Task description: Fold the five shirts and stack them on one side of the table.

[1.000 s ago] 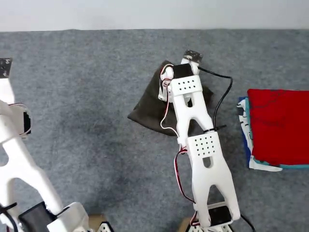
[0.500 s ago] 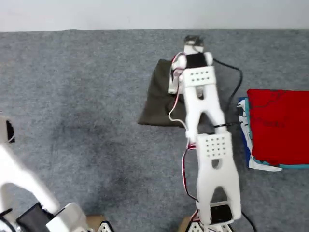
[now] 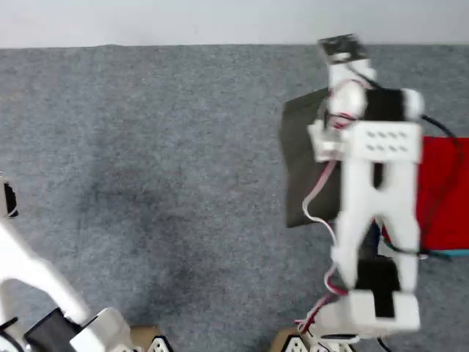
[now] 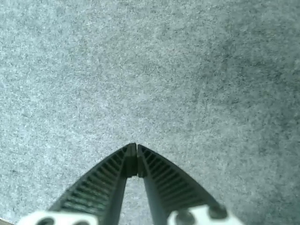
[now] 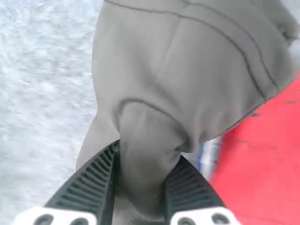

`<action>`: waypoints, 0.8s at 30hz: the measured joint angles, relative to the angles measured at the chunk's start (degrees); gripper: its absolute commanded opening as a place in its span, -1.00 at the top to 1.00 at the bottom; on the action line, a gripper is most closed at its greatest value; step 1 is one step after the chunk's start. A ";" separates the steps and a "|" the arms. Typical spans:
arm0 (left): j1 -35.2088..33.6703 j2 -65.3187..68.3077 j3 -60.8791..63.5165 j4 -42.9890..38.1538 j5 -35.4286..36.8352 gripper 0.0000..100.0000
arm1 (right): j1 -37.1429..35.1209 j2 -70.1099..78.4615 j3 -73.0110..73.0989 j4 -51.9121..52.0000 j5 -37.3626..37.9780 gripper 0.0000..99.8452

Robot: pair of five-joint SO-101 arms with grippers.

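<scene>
olive shirt (image 5: 187,70) pinched in right claw (image 5: 146,157), beside red shirt (image 5: 262,154); left claw (image 4: 136,150) closed, empty.

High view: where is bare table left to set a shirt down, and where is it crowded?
Bare grey table runs from the left arm across to the dark shirt, far edge to near edge. Crowded on the right: the right gripper holds that shirt by the red-topped stack.

Surface: grey felt-like table covering (image 3: 161,147), speckled and matted throughout.
Backdrop: plain white wall strip (image 3: 146,22) running along the table's far edge.
</scene>
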 measured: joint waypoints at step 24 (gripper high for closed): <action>0.00 0.00 0.00 0.00 0.00 0.99 | 25.32 -7.03 1.32 -3.96 23.12 0.98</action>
